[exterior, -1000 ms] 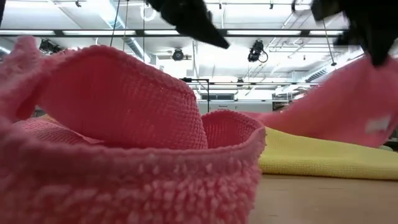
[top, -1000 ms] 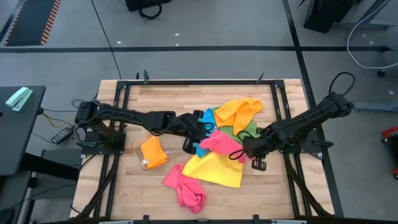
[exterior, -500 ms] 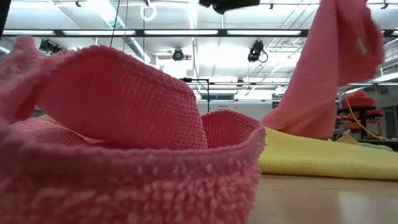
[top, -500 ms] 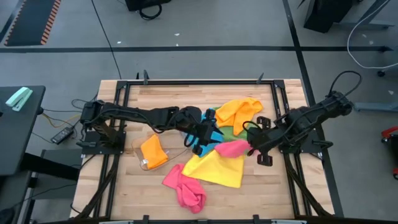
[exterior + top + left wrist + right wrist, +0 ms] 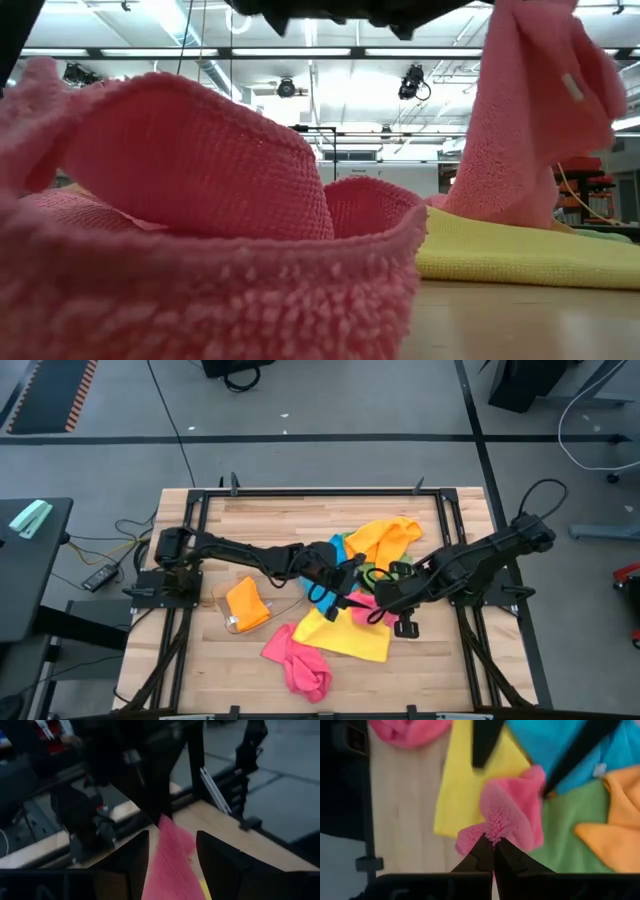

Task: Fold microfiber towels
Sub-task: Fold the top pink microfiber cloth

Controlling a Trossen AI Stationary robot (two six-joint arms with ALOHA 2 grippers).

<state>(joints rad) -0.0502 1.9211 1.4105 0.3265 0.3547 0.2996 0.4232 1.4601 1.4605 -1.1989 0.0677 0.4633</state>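
Towels [image 5: 352,628] on wooden table [image 5: 270,520]

No legible text showing anywhere. The small white tag on the hanging pink towel [image 5: 572,88], upper right of the low view, is reading as blank, and the blue towel is carrying a small white tag too.

The wooden table [image 5: 260,670] carries a heap of towels beneath the two tools: a yellow towel [image 5: 345,632] lies flat just below the right tool [image 5: 372,611], a crumpled pink towel [image 5: 296,663] lies beyond it, and a clear tray [image 5: 222,600] holding a folded orange towel [image 5: 246,603] sits beside the left tool [image 5: 345,582].
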